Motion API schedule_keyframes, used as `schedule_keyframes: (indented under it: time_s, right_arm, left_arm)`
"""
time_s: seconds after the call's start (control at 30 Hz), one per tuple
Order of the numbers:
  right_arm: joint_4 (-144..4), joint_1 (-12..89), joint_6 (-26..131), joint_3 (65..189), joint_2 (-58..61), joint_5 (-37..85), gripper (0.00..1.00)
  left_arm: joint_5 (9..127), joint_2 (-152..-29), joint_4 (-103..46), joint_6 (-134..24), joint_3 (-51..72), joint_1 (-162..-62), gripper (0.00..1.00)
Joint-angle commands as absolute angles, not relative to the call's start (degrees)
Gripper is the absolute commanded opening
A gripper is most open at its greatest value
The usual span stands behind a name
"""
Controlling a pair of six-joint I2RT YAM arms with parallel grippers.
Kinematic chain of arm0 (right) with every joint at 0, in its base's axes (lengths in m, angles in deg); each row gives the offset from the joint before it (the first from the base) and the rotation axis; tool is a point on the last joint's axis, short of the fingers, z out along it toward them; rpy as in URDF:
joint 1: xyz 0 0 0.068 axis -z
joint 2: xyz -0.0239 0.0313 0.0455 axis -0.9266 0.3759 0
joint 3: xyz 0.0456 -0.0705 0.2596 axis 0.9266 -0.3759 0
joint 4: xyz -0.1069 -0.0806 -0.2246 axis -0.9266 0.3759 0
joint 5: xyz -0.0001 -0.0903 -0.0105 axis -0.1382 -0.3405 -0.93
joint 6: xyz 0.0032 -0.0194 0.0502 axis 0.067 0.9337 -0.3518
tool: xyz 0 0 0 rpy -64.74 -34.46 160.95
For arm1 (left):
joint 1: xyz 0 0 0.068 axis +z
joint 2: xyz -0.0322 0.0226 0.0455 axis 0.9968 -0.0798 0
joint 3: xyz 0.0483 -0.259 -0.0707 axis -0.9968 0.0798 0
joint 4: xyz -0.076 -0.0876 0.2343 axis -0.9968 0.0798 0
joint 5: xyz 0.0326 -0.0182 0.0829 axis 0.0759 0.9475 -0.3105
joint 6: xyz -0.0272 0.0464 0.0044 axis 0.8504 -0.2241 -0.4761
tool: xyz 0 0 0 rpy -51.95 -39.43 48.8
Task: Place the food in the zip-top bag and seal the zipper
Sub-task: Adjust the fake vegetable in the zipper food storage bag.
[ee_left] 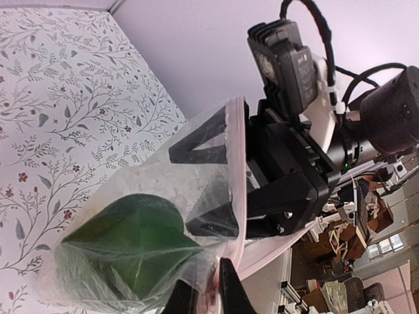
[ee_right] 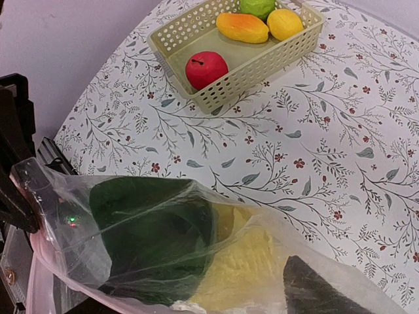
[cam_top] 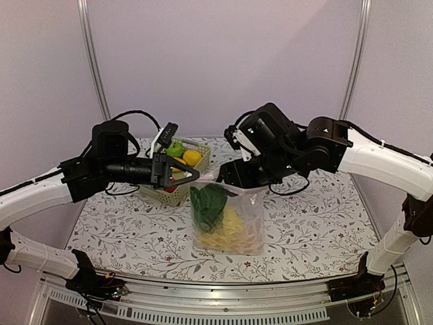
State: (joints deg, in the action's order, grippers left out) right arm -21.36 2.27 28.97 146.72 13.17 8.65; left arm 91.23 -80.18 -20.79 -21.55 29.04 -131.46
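- The zip-top bag (cam_top: pixel 249 211) stood at the middle of the floral-cloth table (cam_top: pixel 318 217), closer to its near edge than anything else. Its bottom was down on the cloth and its mouth was lifted toward the far edge.
- In the bottom of the bag lay the yellow-white leafy cabbage (cam_top: pixel 231 235).
- On top of the cabbage, nearer the mouth, sat the dark green vegetable (cam_top: pixel 206 203). Both were fully inside the clear plastic.
- The left gripper (ee_left: pixel 206 296) was pinched tight on the left side of the bag's mouth and held that edge up.
- The zipper (ee_left: pixel 237 176) showed as a thin pinkish strip along the raised mouth edge. The mouth was unsealed, and I could not make out the slider tab.
- The right gripper (ee_left: pixel 179 193) was at the right side of the mouth with its fingers spread wide. It was seen through the plastic and clamped on nothing.
- Behind the bag, toward the far left corner of the table, stood the pale green lattice basket (ee_right: pixel 262 65).
- In the basket's nearer part lay the red round fruit (ee_right: pixel 206 69).
- At the basket's far end, close together, were an orange-yellow fruit (ee_right: pixel 242 27), the small yellow fruit (ee_right: pixel 285 23) and the green apple (cam_top: pixel 174 149).
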Motion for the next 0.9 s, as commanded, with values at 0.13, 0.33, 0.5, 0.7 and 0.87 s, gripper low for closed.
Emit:
schedule_keyframes:
  time_s: [0.13,0.33,0.5,0.7,0.87]
  right_arm:
    - [-19.12,1.65,32.02,145.78,1.03,14.87,0.8]
    - [-9.76,1.68,30.88,147.92,1.9,2.99,0.83]
    - [-4.84,1.81,28.1,151.45,11.35,-2.06,0.91]
    - [-6.4,4.38,26.74,154.13,17.83,-1.08,0.95]
    - [-8.37,7.1,26.4,155.04,19.07,0.62,0.96]
  left_arm:
    - [89.99,-81.75,-17.72,-23.93,25.69,-128.84,0.04]
    - [95.78,-84.56,-19.32,-23.92,23.23,-129.37,0.04]
    - [96.59,-86.21,-19.14,-26.68,21.27,-132.28,0.04]
    - [95.82,-85.74,-15.8,-32.39,21.39,-135.47,0.05]
    - [95.49,-83.54,-15.85,-34.14,23.93,-137.12,0.06]
